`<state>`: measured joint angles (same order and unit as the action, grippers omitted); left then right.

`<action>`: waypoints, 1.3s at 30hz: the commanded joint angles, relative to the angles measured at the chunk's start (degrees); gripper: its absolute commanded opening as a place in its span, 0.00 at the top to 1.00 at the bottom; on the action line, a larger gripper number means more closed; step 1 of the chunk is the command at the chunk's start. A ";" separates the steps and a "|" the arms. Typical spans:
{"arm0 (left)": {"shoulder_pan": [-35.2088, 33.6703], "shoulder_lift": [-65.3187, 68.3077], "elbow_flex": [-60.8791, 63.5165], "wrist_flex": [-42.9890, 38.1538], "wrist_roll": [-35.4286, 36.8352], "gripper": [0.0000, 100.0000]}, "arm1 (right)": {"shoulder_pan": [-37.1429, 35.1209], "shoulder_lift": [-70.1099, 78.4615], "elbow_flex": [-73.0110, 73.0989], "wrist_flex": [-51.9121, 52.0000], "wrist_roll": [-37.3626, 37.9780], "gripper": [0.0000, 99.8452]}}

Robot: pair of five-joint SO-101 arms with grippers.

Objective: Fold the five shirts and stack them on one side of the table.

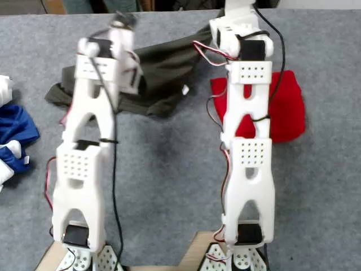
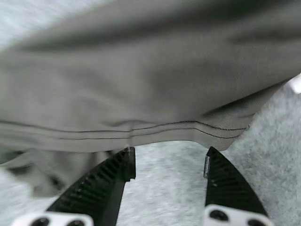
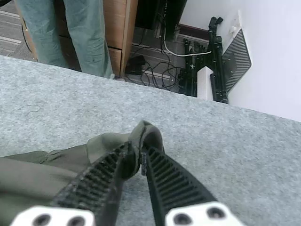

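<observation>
Olive shirt [image 1: 163,68] lies crumpled at the far middle of the grey tabletop [image 1: 169,169], spread btwn the far ends of the two arms. Left gripper [image 2: 168,157] sits low at the shirt's near hem, fingers [image 2: 101,188] apart w/ bare tabletop btwn them. The stitched hem runs across just past the tips; can't tell whether the tips touch it. Right gripper [image 3: 142,160] is at the shirt's far corner, near the tabletop's far edge. Its fingers [image 3: 171,186] are clamped on a small pinch of olive fabric, which bunches up just above the tips, and the rest of the shirt trails off to one side along the tabletop. In the high view the right arm [image 1: 248,141] stretches out over a red shirt [image 1: 287,107]. That one lies in a compact lump on the robot's right, just beside the olive one. A blue shirt [image 1: 17,130] w/ white parts is bunched at the tabletop's left edge, well apart from the olive shirt. Left arm [image 1: 84,158] reaches fwd btwn the blue shirt and the tabletop's middle, its far end over the olive shirt's left part. All three shirts lie apart, none on top of another.
</observation>
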<state>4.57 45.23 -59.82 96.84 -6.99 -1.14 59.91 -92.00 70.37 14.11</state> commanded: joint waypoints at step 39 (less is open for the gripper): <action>8.40 22.86 -18.33 -8.62 5.36 0.98 | 1.32 -0.66 -3.74 1.05 0.35 0.99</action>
<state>16.18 68.53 -74.24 87.52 -2.77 -0.97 59.91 -93.14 71.34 14.29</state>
